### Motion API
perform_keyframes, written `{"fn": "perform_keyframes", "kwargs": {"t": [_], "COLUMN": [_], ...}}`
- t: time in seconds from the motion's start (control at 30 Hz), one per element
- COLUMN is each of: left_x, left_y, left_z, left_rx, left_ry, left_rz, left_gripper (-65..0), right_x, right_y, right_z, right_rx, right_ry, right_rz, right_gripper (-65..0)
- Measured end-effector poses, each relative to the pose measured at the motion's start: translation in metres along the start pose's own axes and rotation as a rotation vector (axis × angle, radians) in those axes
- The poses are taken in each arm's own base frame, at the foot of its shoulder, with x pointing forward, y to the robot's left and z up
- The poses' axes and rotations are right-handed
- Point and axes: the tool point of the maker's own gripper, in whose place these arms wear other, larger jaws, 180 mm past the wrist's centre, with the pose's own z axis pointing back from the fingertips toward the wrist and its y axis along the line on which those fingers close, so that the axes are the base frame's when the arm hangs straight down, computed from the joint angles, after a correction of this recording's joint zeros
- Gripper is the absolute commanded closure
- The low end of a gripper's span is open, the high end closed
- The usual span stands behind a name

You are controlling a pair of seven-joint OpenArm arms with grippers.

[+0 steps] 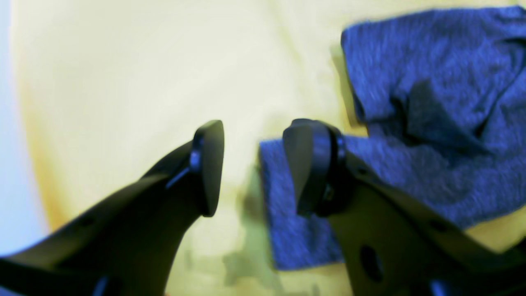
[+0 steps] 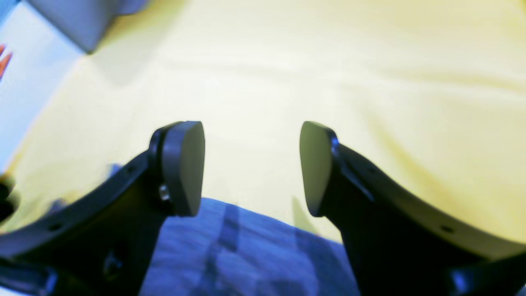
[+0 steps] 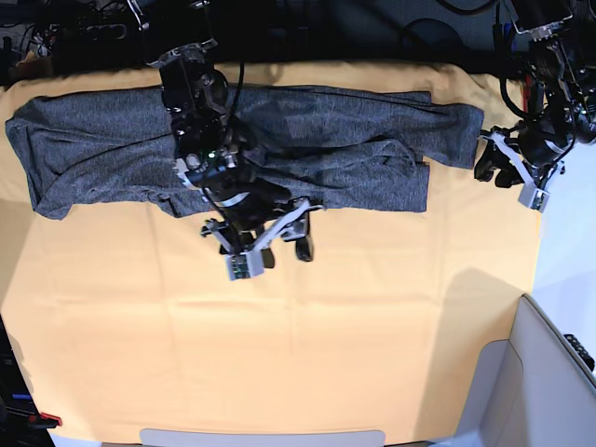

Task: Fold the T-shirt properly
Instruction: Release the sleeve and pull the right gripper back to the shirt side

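Base: right gripper [image 3: 277,250] agape beside T-shirt [image 3: 307,149] hem.

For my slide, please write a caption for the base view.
Both open grippers, right and left, hover by the grey T-shirt spread on the yellow cloth.

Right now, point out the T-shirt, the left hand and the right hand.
T-shirt [image 3: 112,140]: base view, on the flat grey fabric left of the arm.
left hand [image 1: 252,168]: left wrist view, midway between its open fingertips.
right hand [image 2: 251,166]: right wrist view, midway between its open fingertips.
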Motion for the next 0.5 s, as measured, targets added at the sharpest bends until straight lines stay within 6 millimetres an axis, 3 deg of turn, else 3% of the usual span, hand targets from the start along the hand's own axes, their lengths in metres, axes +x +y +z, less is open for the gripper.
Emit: {"fn": "perform_keyframes", "kwargs": {"t": [0.1, 0.3, 0.5], "left_x": [-0.010, -0.036, -0.033], "left_y": [-0.004, -0.002, -0.005], "left_z": [-0.003, -0.016, -0.032], "left_rx": [-0.011, -0.041, -0.131], "left_ry": [0.041, 0.109, 0.076], "left_rz": [0.010, 0.100, 0.224], "left_gripper": [-30.6, -32.3, -32.3], "right_x": [-0.012, -0.033, -0.051], "right_y": [-0.033, -0.076, -0.094], "right_z": [0.013, 0.035, 0.048], "right_rx": [-0.087, -0.188, -0.235], "right_ry": [0.010, 0.041, 0.078], "right_rz": [-0.063, -0.085, -0.099], "right_gripper": [-36.4, -36.4, -36.4]}}
